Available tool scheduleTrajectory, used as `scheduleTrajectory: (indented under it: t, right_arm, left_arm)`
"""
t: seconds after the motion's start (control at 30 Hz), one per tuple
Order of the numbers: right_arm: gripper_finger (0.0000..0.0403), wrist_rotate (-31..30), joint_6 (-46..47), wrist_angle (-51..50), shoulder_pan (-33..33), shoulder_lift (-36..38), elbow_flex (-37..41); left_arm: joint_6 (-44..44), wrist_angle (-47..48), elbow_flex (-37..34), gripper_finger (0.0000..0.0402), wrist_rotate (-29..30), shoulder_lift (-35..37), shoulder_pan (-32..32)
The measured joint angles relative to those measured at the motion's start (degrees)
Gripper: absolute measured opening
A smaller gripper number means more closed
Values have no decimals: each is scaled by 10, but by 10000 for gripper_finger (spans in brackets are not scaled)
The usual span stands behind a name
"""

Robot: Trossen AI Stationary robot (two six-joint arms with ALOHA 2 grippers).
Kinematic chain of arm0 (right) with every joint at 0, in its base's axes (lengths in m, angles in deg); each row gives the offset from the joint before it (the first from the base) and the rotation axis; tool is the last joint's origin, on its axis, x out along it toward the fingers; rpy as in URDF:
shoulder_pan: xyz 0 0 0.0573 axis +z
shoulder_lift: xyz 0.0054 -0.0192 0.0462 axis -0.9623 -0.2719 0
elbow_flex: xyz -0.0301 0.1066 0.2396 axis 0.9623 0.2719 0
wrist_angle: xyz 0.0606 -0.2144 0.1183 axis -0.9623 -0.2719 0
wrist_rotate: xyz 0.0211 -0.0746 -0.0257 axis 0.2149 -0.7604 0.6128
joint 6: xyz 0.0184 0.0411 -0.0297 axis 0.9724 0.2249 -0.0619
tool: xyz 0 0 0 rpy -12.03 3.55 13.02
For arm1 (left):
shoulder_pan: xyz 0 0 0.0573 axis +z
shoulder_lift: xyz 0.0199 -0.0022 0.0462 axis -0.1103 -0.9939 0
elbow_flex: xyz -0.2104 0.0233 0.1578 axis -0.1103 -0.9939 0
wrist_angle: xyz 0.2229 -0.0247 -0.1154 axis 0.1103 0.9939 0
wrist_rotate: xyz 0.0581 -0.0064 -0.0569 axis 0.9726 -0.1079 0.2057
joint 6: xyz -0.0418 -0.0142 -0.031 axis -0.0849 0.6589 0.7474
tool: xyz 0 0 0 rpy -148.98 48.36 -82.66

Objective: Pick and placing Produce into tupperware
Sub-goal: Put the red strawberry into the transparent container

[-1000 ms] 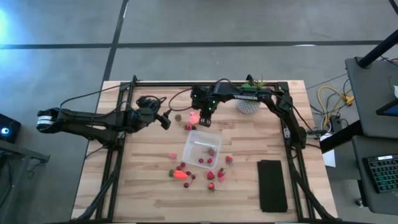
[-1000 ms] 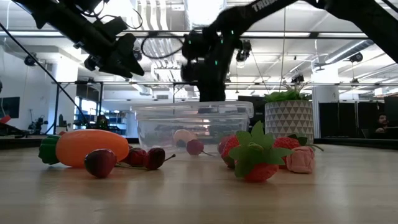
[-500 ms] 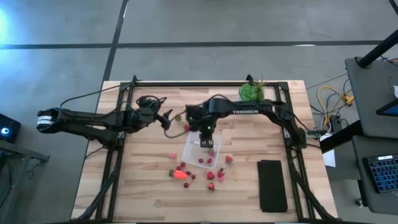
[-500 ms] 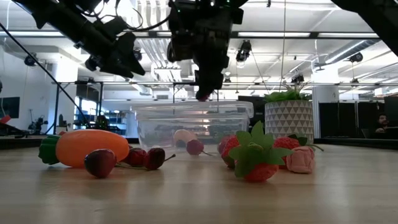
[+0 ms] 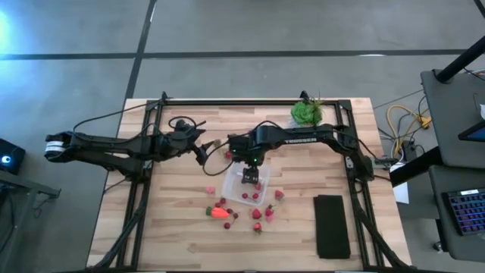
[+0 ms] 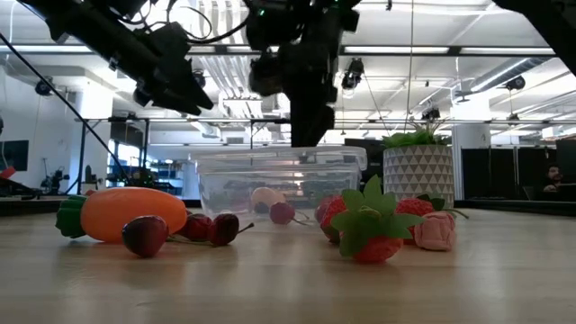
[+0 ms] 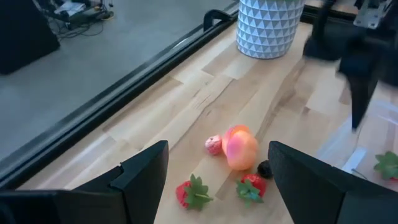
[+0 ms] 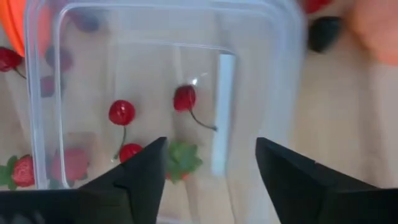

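The clear tupperware (image 5: 244,186) (image 6: 274,184) rests flat on the wooden table, with three red cherries (image 8: 122,112) and a leafy strawberry (image 8: 181,159) inside. My right gripper (image 5: 250,176) (image 8: 210,142) hangs open just above its inside, fingers pointing down, touching nothing. More produce lies on the table around it: an orange carrot (image 5: 220,213) (image 6: 126,211), strawberries (image 5: 269,214) (image 6: 369,229) and a pink-orange round fruit (image 7: 239,146). My left gripper (image 5: 203,149) (image 7: 217,146) hovers open above the table, left of that fruit.
A green plant in a white patterned pot (image 5: 305,112) (image 6: 418,175) stands at the far side. A flat black slab (image 5: 331,225) lies at the near right. A black frame rail (image 5: 250,101) runs along the far edge. Bare wood shows at the near left.
My right gripper has come from beside the pink-orange fruit toward the table's near edge, over the tupperware. The small red piece that showed at its fingertips half a second ago is gone from there.
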Motion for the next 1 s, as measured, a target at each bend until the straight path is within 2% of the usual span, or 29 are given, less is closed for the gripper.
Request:
scheduleTrajectory:
  t: [0.13,0.23,0.37,0.53,0.77,0.9,1.0]
  right_arm:
    - [247,-61,20,-22,16,55,19]
    - [244,-101,59,-18,40,111,63]
    - [240,-115,156,-4,76,185,159]
    - [242,-127,304,73,128,248,290]
    - [245,-155,492,178,192,286,418]
    - [246,-172,616,192,223,290,457]
    - [247,-176,674,217,231,287,472]
  left_arm:
    - [-12,0,0,262,0,0,0]
    - [-12,0,0,262,-1,0,0]
    - [-12,-1,0,262,-1,0,0]
    - [-8,-1,0,262,-1,0,0]
    - [-7,-3,0,262,-2,0,0]
    - [-7,-4,0,262,-2,0,0]
    - [-7,-4,0,262,-1,-1,0]
